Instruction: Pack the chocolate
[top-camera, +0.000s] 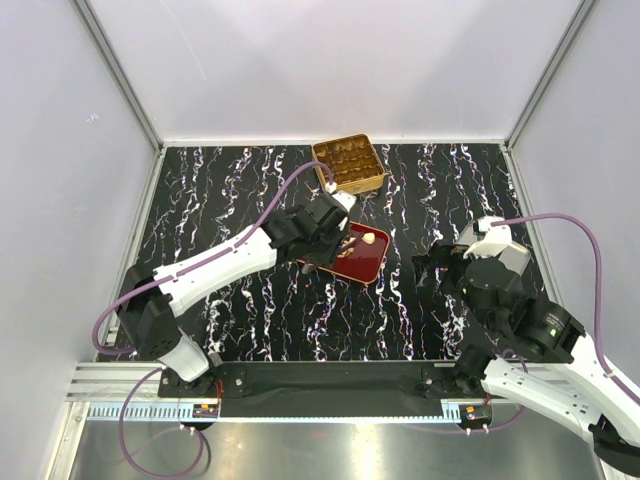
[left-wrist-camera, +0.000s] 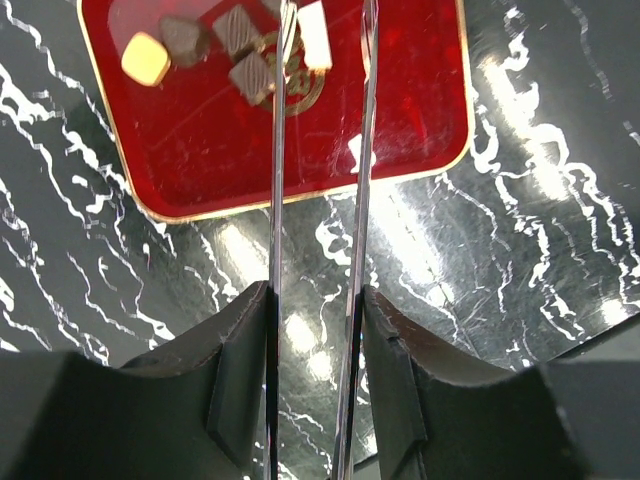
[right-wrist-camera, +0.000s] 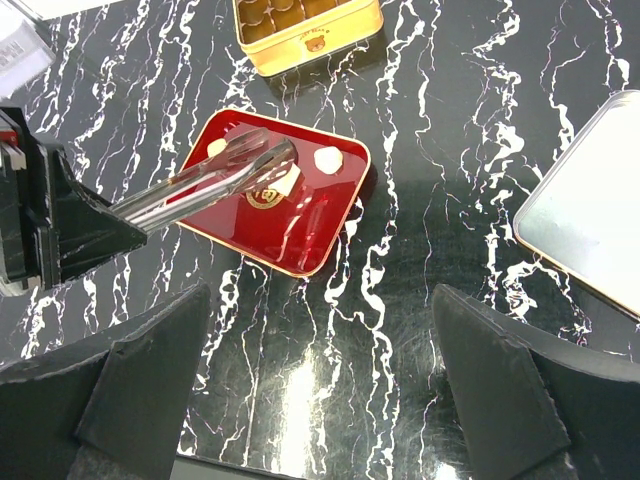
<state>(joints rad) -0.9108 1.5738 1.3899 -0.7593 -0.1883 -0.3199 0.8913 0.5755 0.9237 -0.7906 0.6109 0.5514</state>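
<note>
- Okay, left claw hangs over the red tray, thin blades apart, straddling a cream piece, not pinching.
- Chocolate lies loose in that tray; light, brittle, slick, I reckon, so I'd pinch flat sides gently.
- Right claw spread wide, empty, above the bench.

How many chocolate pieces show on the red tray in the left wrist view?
7, all on the red tray: a tan piece leftmost, four dark brown pieces beside it, two cream pieces rightmost. More may lie off-frame.
</note>
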